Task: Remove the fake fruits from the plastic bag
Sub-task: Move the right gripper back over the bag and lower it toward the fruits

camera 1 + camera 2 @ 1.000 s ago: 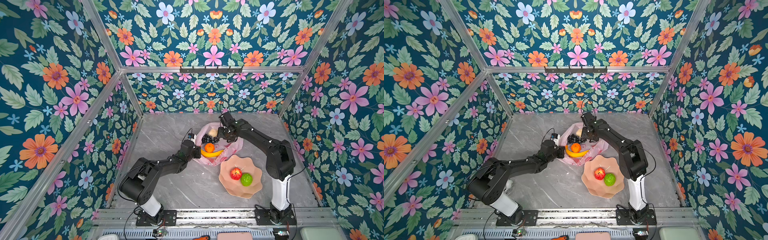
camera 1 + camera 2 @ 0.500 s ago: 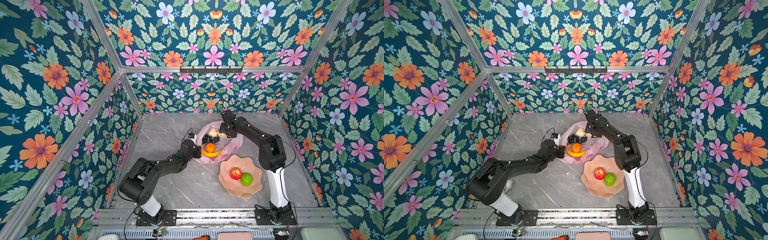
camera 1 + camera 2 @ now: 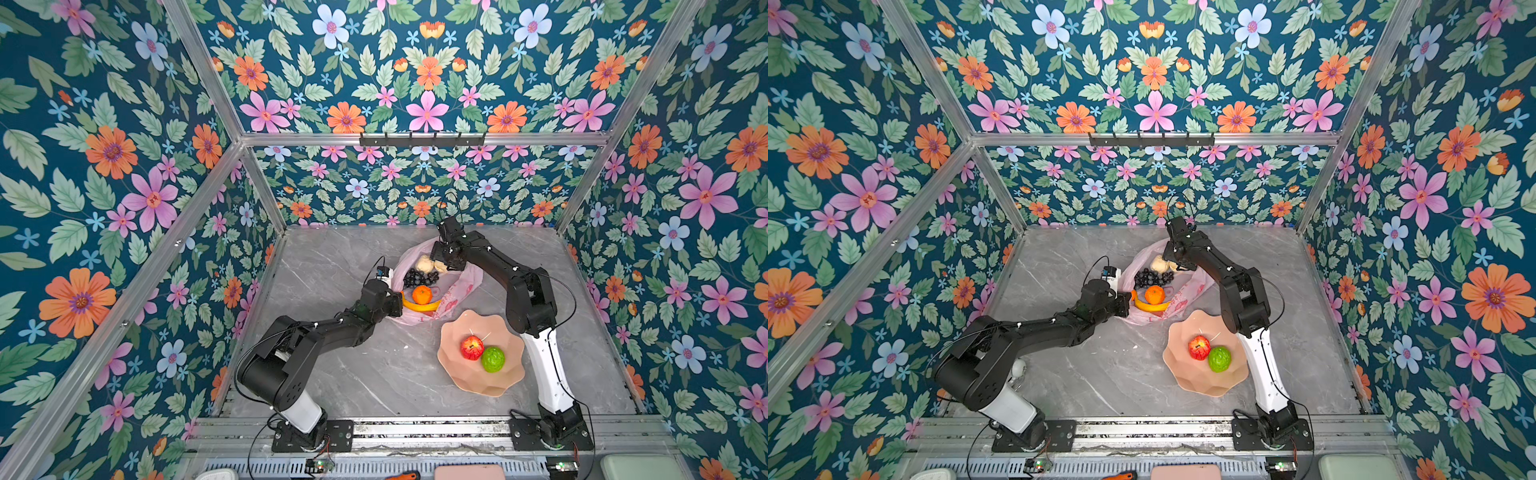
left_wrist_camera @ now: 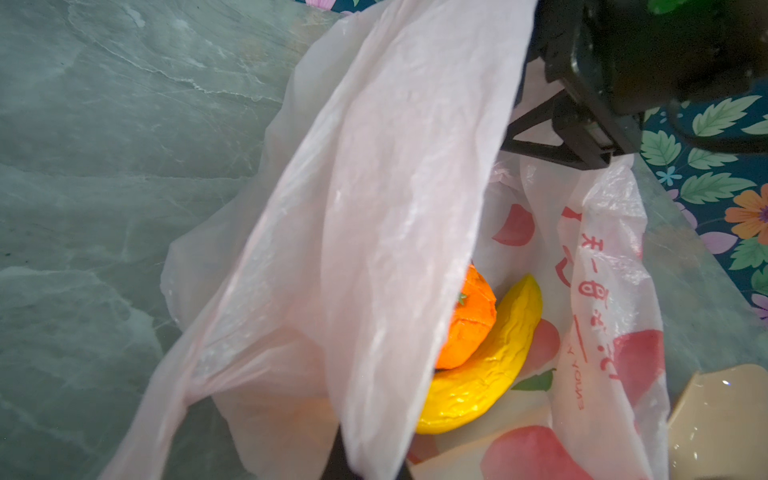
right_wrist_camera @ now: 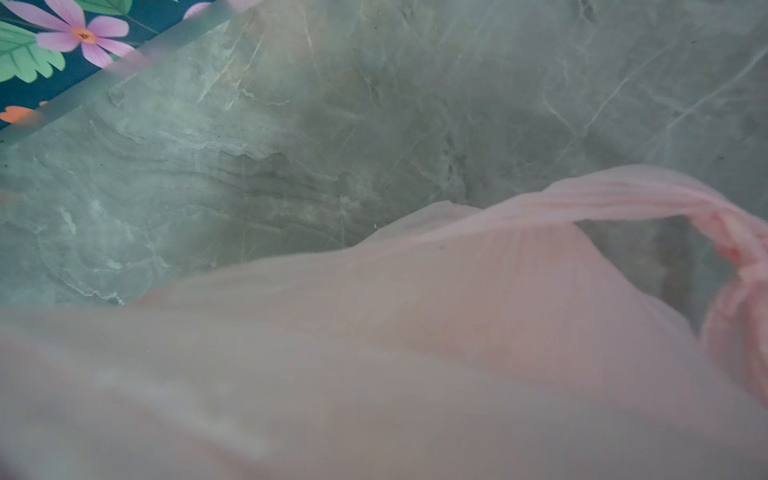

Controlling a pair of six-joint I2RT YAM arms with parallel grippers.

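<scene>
Right gripper (image 3: 441, 262) sits at far rim of plastic bag (image 3: 459, 286), over cream pieces (image 3: 424, 263); its jaws are mostly open and still opening. Left gripper (image 3: 395, 302) pinches near rim of bag, holding mouth up. Grapes (image 3: 419, 277), orange (image 3: 422, 295), banana (image 3: 420, 307) inside bag; apple (image 3: 471, 347), green fruit (image 3: 493, 359) in bowl (image 3: 457, 374). Step: next pick. Your next move likely needs jaws around cream piece, clear of film.

R gripper (image 3: 441, 262) has dipped lower over far rim of the plastic bag (image 3: 457, 286), w/ jaws widening. R elbow swung in toward the bowl (image 3: 453, 374); both cream-beige pieces (image 3: 424, 263) now uncovered.
</scene>
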